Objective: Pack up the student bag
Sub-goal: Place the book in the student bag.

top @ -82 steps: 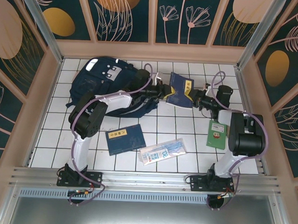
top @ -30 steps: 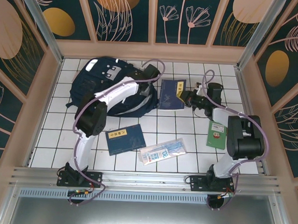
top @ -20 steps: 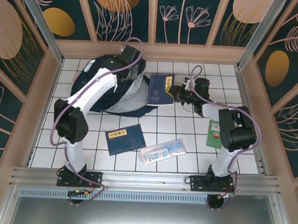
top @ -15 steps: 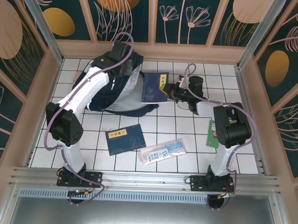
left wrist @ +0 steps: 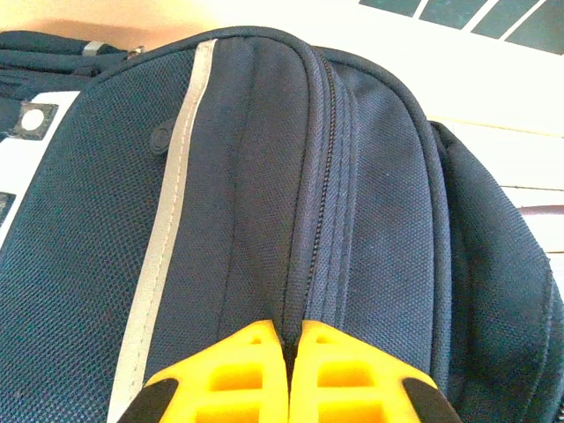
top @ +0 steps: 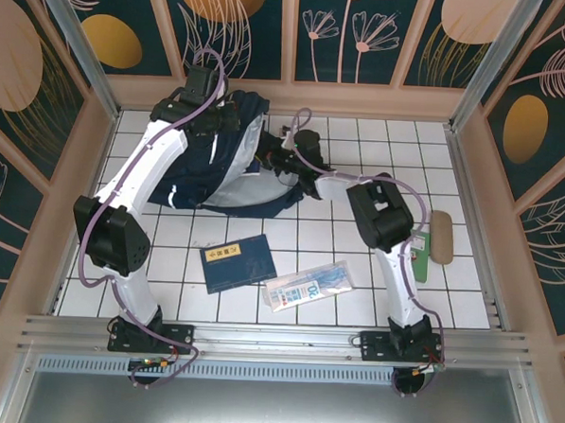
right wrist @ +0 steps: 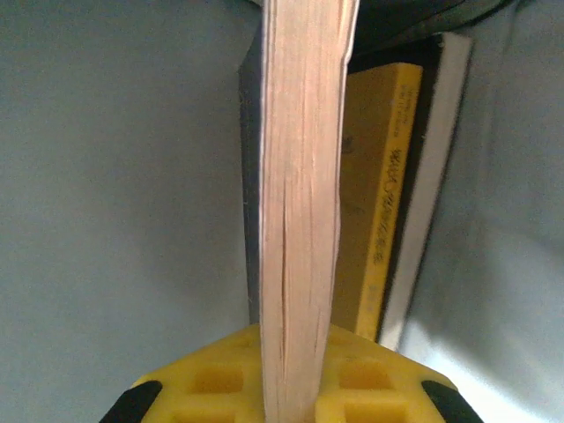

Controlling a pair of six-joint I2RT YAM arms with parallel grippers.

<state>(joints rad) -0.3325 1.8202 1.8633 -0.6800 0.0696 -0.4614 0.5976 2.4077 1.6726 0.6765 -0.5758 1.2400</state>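
Student bag [top: 218, 175] lying in the upper middle-left of the top view, on the white tiled table [top: 381, 146]: dark navy, with a pale stripe down its fabric, mouth turned toward the frame's right and showing light grey lining. Left gripper [left wrist: 289, 333] at the bottom centre of the left wrist view, yellow fingers pressed together on a ridge of the bag's cloth right at the zipper seam, which runs up the frame from between them. Right gripper [right wrist: 300, 357] at the bottom centre of the right wrist view, jaws pinching a book [right wrist: 301, 167] by its page edge, the pages standing as a tall pale band up the middle of the frame, grey lining on both sides. Just right of it, deeper in, a yellow-spined book [right wrist: 388, 185] standing against the lining. In the top view, right arm reaching leftward into the bag's mouth. Below the bag, well apart from it, a blue book [top: 237, 262] flat on the tiles; beside that, to the right, a clear packet [top: 307, 286]. Toward the right edge, a green book [top: 416, 261] partly behind the right arm, and a tan pouch [top: 440, 237] just beside it.
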